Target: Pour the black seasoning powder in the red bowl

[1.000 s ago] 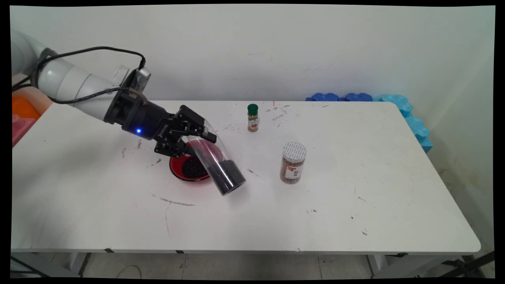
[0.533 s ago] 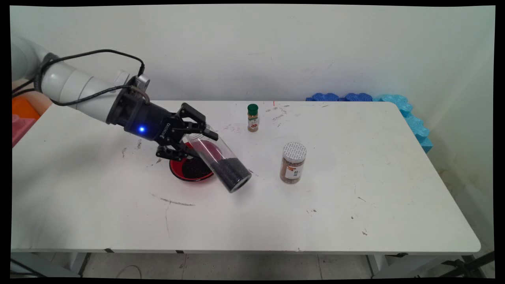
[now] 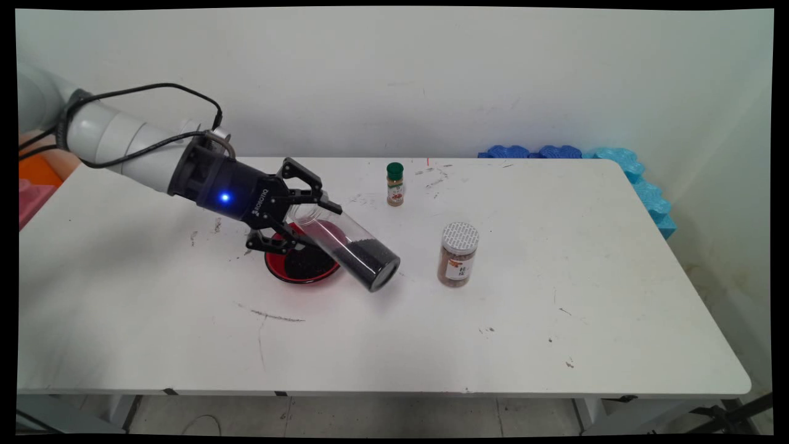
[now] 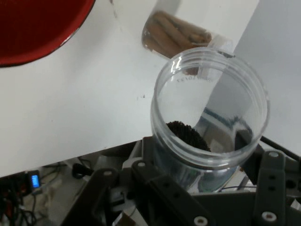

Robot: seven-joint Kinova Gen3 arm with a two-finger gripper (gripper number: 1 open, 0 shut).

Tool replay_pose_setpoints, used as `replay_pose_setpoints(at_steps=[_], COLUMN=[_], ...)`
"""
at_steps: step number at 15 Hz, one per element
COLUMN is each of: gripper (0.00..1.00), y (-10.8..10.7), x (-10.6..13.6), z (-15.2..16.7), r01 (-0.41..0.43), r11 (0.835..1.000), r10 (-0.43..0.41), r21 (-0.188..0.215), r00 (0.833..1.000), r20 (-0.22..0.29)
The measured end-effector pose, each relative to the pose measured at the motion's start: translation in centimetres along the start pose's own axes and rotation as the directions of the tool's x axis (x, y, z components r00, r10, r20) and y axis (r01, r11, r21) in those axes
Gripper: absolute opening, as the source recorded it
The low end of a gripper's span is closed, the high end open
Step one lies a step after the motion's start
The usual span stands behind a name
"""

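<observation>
My pincer (image 3: pixel 294 221) is clamped on a clear plastic jar (image 3: pixel 345 246), gripping it near its open mouth, left of the frame's middle in the main view. Since a second ago the jar has swung: its closed bottom end, which then pointed down toward the lower middle of the frame, now sits higher and further right, so the jar lies closer to level. The black grains (image 3: pixel 370 259) inside have gathered at that bottom end. My wrist has also turned a little, and one finger (image 3: pixel 308 185) shows more plainly above the jar.

The red bowl (image 3: pixel 300 264) stays where it was, just under my pincer and the jar, with dark grains lying in it. The jar hides its upper right rim. The silver-lidded jar (image 3: pixel 457 254) and the small green-capped bottle (image 3: pixel 394 184) stand unmoved to the right on the white table (image 3: pixel 431 333), well apart from what I hold.

In the hand view I look into the jar's open mouth (image 4: pixel 210 111); a dark heap of grains (image 4: pixel 186 134) shows low inside. The red bowl (image 4: pixel 37 28) is cut off at the upper left corner, and the brown-filled jar (image 4: pixel 176 35) is partly hidden behind the clear rim. My linkage at the bottom edge hides the jar's lower wall.
</observation>
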Motion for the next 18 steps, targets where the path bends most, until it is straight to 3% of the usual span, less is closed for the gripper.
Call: replay_pose_setpoints(at_steps=[9,18], gripper=[0.00,0.00], y=[-0.49,-0.83], x=[0.22,0.50], z=[0.29,0.48], r01=[0.126,0.321], r11=[0.992,0.946], r10=[-0.126,-0.321], r21=[-0.021,-0.048], r00=[0.992,0.947], r20=[0.009,0.020])
